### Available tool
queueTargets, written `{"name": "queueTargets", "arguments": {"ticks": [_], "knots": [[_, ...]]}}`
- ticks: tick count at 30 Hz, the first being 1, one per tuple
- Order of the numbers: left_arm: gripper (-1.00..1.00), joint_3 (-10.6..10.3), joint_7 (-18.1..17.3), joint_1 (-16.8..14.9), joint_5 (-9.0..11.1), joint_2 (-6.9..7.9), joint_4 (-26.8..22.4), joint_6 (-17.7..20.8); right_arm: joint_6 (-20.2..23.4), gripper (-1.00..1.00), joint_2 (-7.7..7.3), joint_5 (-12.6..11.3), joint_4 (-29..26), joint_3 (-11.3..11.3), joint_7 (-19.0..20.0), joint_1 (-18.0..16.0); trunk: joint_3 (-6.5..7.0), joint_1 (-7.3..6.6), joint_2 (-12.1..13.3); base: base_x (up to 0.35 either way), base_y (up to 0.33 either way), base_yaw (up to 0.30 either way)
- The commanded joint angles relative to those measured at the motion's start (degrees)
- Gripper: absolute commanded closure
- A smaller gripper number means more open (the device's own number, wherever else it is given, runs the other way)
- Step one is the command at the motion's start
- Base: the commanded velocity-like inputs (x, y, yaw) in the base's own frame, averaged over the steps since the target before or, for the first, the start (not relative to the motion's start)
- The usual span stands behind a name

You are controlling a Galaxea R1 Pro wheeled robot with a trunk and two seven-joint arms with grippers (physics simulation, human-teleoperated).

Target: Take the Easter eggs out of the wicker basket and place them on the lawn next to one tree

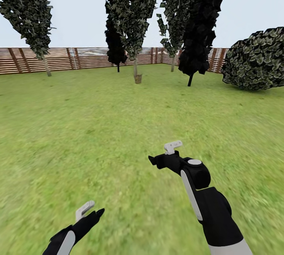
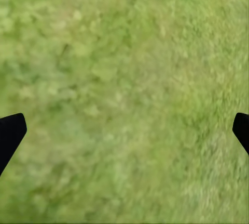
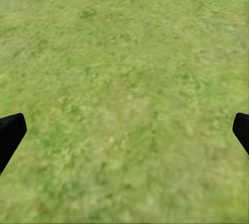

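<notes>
We hold our left gripper (image 1: 96, 211) and right gripper (image 1: 154, 160) low over the lawn (image 1: 98, 128), fingers (image 2: 10, 133) spread wide and empty. Far ahead, the wicker basket (image 1: 137, 78) sits touching a pale-trunked tree (image 1: 135, 65).

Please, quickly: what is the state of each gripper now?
Left gripper: open, holding nothing, grass between the fingers.
Right gripper: open, holding nothing, over the lawn.
</notes>
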Motion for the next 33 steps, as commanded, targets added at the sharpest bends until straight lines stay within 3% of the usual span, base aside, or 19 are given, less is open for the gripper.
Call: {"name": "queueTargets", "arguments": {"ticks": [1,33], "knots": [[-1.0,0.2,-0.2,0.0,0.4,-0.02,0.0,0.4,0.3,-1.0,0.02,0.3,-0.1,0.0,0.3,-0.1,-0.13,0.07,-0.1,0.334,0.0,0.0],[-1.0,0.1,-0.2,0.0,0.4,-0.02,0.0,0.4,0.3,-1.0,0.02,0.3,-0.1,0.0,0.2,-0.1,-0.13,0.07,-0.1,0.334,0.0,0.0]]}}
